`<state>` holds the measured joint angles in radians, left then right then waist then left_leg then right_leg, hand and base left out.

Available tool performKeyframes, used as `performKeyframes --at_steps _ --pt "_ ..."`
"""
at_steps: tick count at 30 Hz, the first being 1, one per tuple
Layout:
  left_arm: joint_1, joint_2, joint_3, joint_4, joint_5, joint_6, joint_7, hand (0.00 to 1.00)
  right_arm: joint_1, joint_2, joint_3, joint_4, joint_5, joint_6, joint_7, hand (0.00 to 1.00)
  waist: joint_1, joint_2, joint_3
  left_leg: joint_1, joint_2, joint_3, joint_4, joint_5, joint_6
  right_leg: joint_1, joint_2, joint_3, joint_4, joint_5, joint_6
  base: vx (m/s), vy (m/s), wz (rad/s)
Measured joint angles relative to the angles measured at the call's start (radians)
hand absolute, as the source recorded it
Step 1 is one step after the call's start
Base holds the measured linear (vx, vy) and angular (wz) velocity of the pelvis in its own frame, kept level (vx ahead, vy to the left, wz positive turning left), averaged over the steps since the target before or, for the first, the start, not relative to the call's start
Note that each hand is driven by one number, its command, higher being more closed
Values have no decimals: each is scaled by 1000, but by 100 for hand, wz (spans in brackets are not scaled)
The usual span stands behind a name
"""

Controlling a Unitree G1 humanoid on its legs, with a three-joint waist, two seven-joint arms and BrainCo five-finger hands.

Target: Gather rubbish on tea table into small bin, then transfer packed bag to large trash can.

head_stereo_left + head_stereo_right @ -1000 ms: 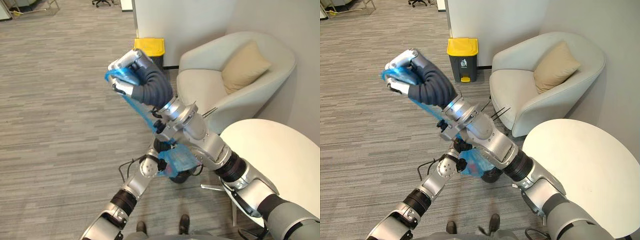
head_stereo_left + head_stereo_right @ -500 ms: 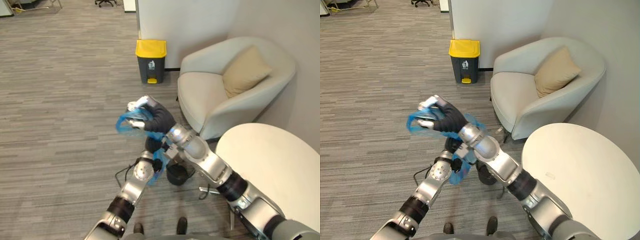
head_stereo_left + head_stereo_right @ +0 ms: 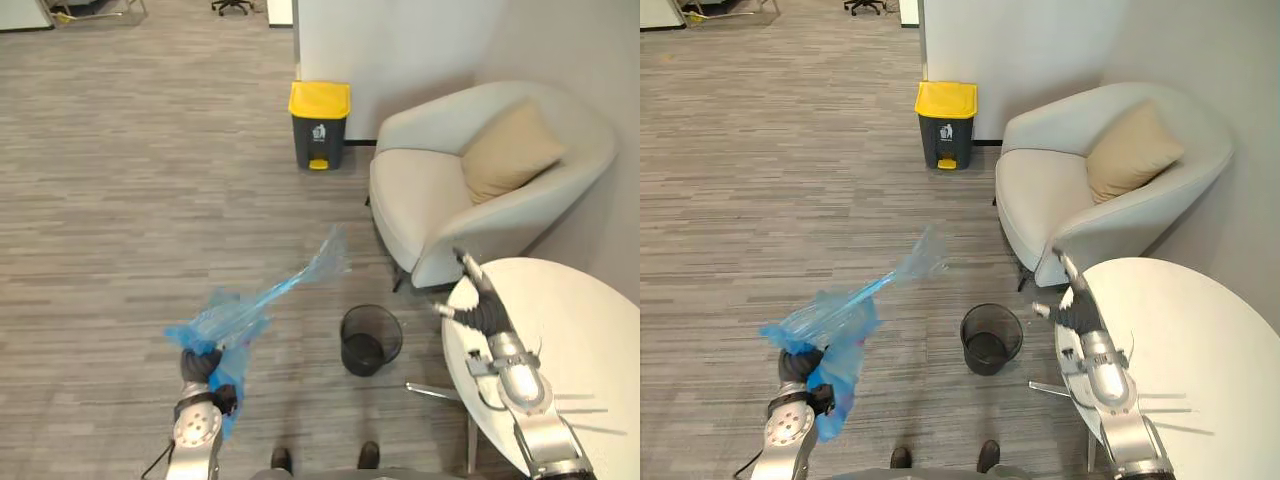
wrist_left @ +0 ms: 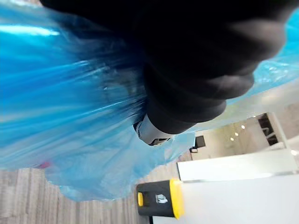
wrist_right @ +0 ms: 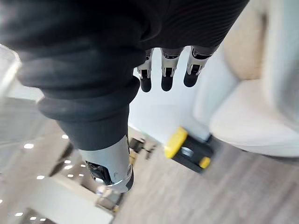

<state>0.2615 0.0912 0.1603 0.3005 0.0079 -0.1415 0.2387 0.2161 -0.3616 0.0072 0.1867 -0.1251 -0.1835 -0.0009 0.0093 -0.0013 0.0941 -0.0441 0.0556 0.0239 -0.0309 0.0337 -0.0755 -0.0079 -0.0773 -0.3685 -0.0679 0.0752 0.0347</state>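
The left robot hand [image 3: 200,363] is clamped on the bunched blue rubbish bag [image 3: 225,318], which is held off the floor left of the small black mesh bin [image 3: 371,340]. The right robot hand [image 3: 480,305] hovers over the edge of the round white desk [image 3: 580,330], fingers straight and apart.

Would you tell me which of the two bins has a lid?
The dark grey trash can with the yellow lid, standing farther away; the small black mesh bin nearer the robot is open-topped.
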Motion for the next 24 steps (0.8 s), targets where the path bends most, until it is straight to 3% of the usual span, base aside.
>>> performKeyframes --at_steps 3,5,7,10,13,14,16,17,18,19,20,23,24 --pt "6 1 4 44 -30 0 -34 100 10 22 0 127 17 12 28 0 8 23 28 -62 -4 -12 55 -24 15 -16 -20 -71 42 -34 4 1 30 68" --pt "20 1 12 65 -36 0 -46 100 11 57 -6 198 17 17 26 0 3 29 36 -90 35 126 97 -52 45 -16 -38 -128 72 -67 10 52 36 75" --pt "27 1 13 85 -36 0 -64 100 11 86 -16 254 17 20 24 0 6 32 39 -101 62 229 116 -54 42 -23 -53 -150 97 -89 21 124 49 50" --pt "49 0 47 128 -35 2 -74 100 -1 136 -38 280 5 39 17 0 9 28 48 -111 64 243 156 -73 16 -31 -80 -154 125 -104 40 163 78 9" --pt "85 -2 61 138 -35 4 -87 100 -2 154 -52 289 -6 41 -19 0 13 20 56 -125 51 251 254 -167 30 -32 -130 -147 212 -160 77 187 136 -1" --pt "107 -1 61 134 -35 5 -91 100 -2 165 -67 301 -9 47 -23 0 12 10 63 -117 40 251 300 -217 32 -37 -172 -145 299 -213 93 263 183 8" --pt "120 1 58 128 -35 7 -105 100 17 173 -93 298 -15 61 -37 0 9 -7 68 -117 18 241 368 -291 44 -103 -243 -93 520 -260 71 233 156 21" --pt "125 9 46 117 -34 10 -106 100 29 174 -94 290 -15 70 -46 0 4 -13 74 -120 3 216 404 -323 56 -180 -267 17 698 -239 12 152 127 32" --pt "126 19 37 100 -34 15 -106 100 38 180 -93 279 -15 78 -48 0 3 -12 80 -109 -4 203 414 -339 63 -227 -269 84 796 -208 -31 301 178 50" --pt "117 48 21 71 -33 15 -104 100 56 202 -89 264 -12 78 -53 0 1 -12 94 -88 -2 167 427 -366 68 -319 -230 199 948 -246 0 448 113 53" --pt "101 69 16 63 -34 16 -103 100 67 223 -87 258 -12 78 -53 0 -3 -21 99 -64 4 139 417 -381 65 -363 -163 230 984 -320 16 469 66 57" --pt "61 78 -3 64 -34 16 -103 100 65 225 -90 257 -2 77 -63 0 -31 -20 106 30 7 92 331 -395 56 -479 -60 214 875 -360 14 451 -18 61" --pt "54 77 -4 64 -34 16 -103 100 62 224 -91 257 -2 77 -63 0 -37 -16 108 42 8 83 323 -393 49 -497 -54 206 853 -359 14 629 -66 70"
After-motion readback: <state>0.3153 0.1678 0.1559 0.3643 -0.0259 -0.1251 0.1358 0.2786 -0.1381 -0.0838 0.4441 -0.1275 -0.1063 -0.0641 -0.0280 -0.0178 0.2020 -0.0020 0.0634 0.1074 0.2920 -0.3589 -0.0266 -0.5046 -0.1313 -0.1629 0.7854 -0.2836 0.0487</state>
